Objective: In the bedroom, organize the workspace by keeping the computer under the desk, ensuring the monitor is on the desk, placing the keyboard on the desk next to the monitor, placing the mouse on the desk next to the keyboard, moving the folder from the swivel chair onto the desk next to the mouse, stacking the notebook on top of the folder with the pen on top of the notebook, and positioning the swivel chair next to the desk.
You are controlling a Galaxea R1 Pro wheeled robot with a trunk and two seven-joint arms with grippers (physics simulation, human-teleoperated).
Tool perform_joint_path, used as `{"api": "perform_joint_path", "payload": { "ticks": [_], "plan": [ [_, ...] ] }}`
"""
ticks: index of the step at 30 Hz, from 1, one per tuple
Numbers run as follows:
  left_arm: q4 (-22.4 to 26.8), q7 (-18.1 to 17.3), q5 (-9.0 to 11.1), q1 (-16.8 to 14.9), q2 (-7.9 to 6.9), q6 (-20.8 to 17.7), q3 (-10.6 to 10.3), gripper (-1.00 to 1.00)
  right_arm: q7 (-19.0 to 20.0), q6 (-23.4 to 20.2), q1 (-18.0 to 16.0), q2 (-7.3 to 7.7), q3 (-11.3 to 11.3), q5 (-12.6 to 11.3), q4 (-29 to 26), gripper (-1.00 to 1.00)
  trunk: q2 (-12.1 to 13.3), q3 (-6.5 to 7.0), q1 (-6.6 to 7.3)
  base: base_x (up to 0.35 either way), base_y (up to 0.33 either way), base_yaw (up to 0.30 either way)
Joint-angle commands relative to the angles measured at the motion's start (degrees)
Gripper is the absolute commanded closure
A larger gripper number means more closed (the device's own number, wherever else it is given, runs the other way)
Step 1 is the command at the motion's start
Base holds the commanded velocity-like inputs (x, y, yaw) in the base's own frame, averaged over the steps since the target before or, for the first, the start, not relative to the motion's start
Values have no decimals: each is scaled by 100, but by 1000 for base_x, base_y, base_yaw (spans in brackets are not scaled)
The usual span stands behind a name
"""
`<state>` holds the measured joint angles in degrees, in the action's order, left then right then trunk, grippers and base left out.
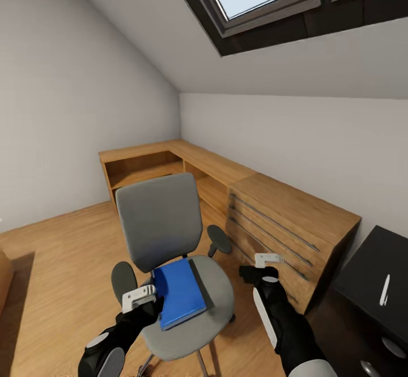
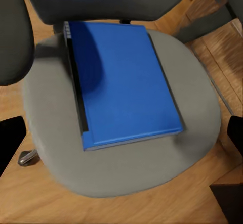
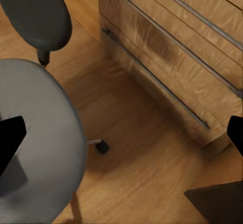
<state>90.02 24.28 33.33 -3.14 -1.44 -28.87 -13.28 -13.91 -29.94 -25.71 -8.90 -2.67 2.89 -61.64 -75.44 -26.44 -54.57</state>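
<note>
Hands: 2, left hand point(image 1: 140, 299) spread, right hand point(image 1: 267, 261) spread | folder point(image 1: 179, 292): 1, on swivel chair point(image 1: 160, 224) | pen point(image 1: 385, 290): 1, on desk point(image 1: 375, 275)

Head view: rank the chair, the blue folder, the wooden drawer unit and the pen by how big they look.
1. Chair and wooden drawer unit: they look much alike, and the chair stands nearer the camera, so I leave them unranked.
2. Blue folder, flat on the chair seat.
3. Pen, on the black desk.
</note>
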Motion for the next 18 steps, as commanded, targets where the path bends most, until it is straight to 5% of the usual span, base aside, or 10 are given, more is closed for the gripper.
{"api": "perform_joint_path", "payload": {
  "ticks": [1,8,18],
  "plan": [
    [7,59,59,-5,-6,-5,-10,-100,-15,-23,-3,-4,-60,29,26,-100,-4,-11,0,0,0,258],
    [3,59,59,-7,-9,-5,-1,-100,-22,143,-3,-7,-410,27,256,-100,-4,-44,0,0,0,255],
    [-2,63,59,-7,-10,11,201,-100,-16,288,-4,-15,-621,21,455,-100,-4,-94,0,22,21,248]
  ]
}}
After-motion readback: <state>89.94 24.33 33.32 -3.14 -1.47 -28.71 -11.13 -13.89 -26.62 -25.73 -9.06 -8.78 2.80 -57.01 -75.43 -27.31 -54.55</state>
